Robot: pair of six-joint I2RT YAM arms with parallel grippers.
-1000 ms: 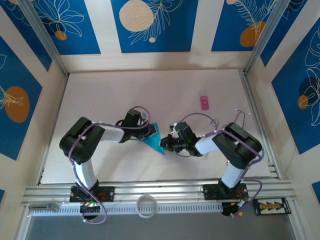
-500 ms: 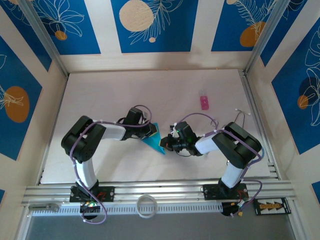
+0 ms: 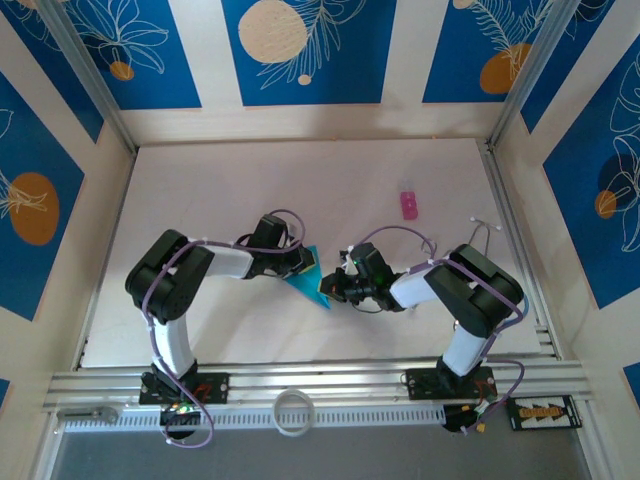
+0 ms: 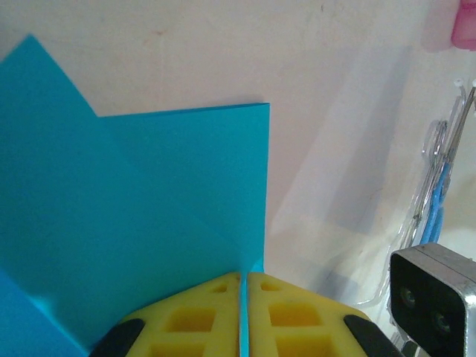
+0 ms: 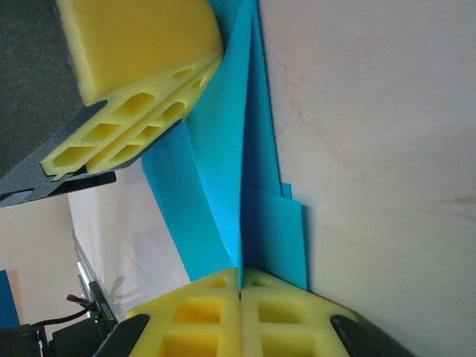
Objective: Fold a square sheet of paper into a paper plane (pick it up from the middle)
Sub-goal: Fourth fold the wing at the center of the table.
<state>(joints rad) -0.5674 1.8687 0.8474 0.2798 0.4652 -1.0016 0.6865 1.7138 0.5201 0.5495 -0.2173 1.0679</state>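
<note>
Left gripper (image 4: 243, 305) is slightly open at the folded cyan sheet of paper (image 3: 309, 281), which sits mid-counter (image 3: 200, 190), nearer the front edge. Right gripper (image 5: 239, 301) is pinched on the same sheet from the opposite side, close to the left gripper. Pink object (image 3: 409, 205) lies well apart, toward the far right corner and away from both arms.

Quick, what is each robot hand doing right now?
Left gripper: slightly open at the folded cyan-blue paper sheet.
Right gripper: shut on the same paper.
</note>
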